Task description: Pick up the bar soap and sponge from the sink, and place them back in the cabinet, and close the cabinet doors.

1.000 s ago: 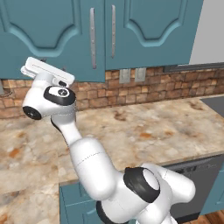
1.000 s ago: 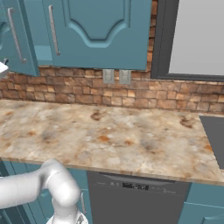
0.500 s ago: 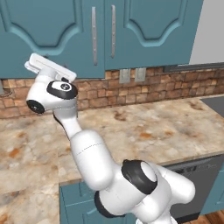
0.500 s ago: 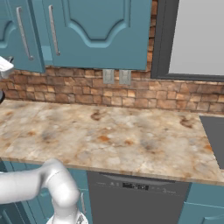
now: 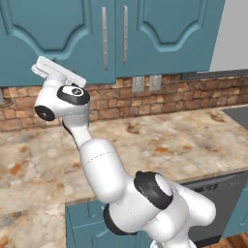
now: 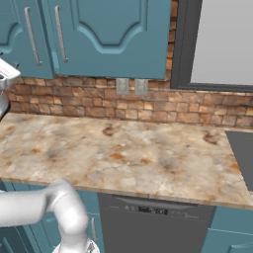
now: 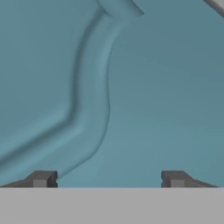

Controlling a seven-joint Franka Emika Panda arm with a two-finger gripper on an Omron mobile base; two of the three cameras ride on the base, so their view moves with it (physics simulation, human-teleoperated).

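Observation:
The cabinet doors are two tall teal arched-panel fronts, the left door (image 5: 48,34) and the right door (image 5: 169,29), with long silver bar handles (image 5: 104,38) side by side at the seam. The right door looks shut, the left still slightly ajar. My arm reaches up to the left door, with the white hand (image 5: 57,72) right against its lower panel. In the hand view the door's raised arch (image 7: 92,100) is very close, and my gripper (image 7: 107,179) is open with nothing between the fingertips. The bar soap, the sponge and the sink's basin are out of view.
A mottled stone counter (image 6: 123,153) runs below a brick backsplash (image 6: 163,111) with two wall outlets (image 6: 131,86). A dark grey slab (image 6: 243,153) lies at the counter's right end. A dishwasher front (image 6: 153,217) sits under the counter.
The left cabinet door has swung from ajar to nearly flush with its neighbour. My hand followed it up and in toward the cabinet, and the fingers have drawn slightly closer.

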